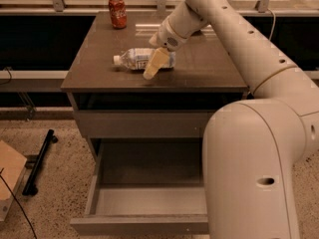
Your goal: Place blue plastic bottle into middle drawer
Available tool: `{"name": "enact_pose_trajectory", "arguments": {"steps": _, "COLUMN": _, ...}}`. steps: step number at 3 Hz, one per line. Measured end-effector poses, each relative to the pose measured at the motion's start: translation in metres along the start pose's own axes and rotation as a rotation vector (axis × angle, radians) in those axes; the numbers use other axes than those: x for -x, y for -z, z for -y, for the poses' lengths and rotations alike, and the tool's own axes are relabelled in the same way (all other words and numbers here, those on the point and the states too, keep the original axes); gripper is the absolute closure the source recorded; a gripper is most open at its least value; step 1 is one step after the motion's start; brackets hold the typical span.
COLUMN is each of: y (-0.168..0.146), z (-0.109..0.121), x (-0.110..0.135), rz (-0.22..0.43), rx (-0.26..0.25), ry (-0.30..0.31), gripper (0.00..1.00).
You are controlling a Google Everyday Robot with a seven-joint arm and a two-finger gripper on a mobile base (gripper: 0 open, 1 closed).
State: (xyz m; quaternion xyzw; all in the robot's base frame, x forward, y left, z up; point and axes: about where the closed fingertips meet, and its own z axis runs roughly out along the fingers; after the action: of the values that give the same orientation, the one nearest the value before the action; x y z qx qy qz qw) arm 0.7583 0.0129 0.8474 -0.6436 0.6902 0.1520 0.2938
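Clear plastic bottle (134, 59), blue label, lies on the dark worktop (204, 73); cream gripper (152, 66) over its right half, hold cannot be told. Grey middle drawer (149, 201) open below.

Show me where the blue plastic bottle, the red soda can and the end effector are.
blue plastic bottle (133, 59): camera view, middle of its labelled body.
red soda can (117, 12): camera view, middle of its red side.
end effector (151, 69): camera view, pale tip, at the bottle's right half.
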Motion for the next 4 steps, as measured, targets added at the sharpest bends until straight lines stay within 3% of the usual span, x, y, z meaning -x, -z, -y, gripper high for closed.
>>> {"name": "enact_pose_trajectory", "arguments": {"steps": 2, "y": -0.004, "z": -0.001, "x": -0.003, "rz": -0.011, "rx": 0.016, "ry": -0.005, "gripper": 0.62}}
{"name": "enact_pose_trajectory", "arguments": {"steps": 3, "y": 0.016, "z": -0.005, "x": 0.004, "rz": 0.013, "rx": -0.017, "ry": 0.019, "gripper": 0.85}}
{"name": "enact_pose_trajectory", "arguments": {"steps": 4, "y": 0.047, "z": -0.019, "x": 0.01, "rz": 0.047, "rx": -0.058, "ry": 0.052, "gripper": 1.0}}
